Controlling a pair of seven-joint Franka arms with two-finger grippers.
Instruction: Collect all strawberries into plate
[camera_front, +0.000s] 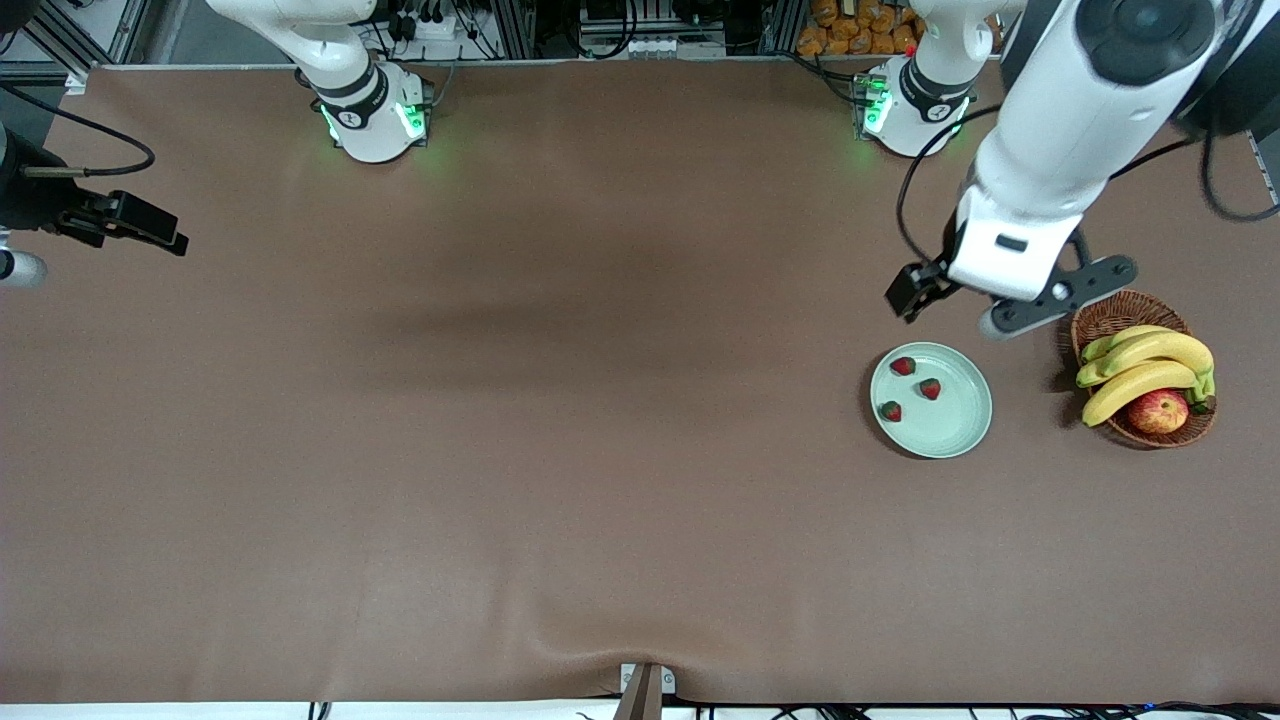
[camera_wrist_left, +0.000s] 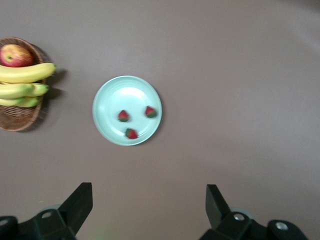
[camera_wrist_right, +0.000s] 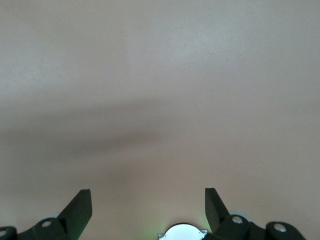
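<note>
Three strawberries (camera_front: 903, 366), (camera_front: 930, 389), (camera_front: 890, 411) lie in the pale mint-green plate (camera_front: 957, 422) toward the left arm's end of the table. In the left wrist view the plate (camera_wrist_left: 127, 92) holds the same berries (camera_wrist_left: 123, 116), (camera_wrist_left: 150, 111), (camera_wrist_left: 131, 133). My left gripper (camera_front: 995, 320) hangs in the air over bare table next to the plate and the basket; in its wrist view it (camera_wrist_left: 149, 205) is open and empty. My right gripper (camera_front: 20, 268) waits at the right arm's end of the table; in its wrist view it (camera_wrist_right: 148, 207) is open and empty over bare table.
A brown wicker basket (camera_front: 1120, 315) with bananas (camera_front: 1145, 360) and a red-yellow apple (camera_front: 1158, 410) stands beside the plate, at the table's edge on the left arm's end. It also shows in the left wrist view (camera_wrist_left: 20, 120). The brown table (camera_front: 560, 400) spreads wide toward the right arm's end.
</note>
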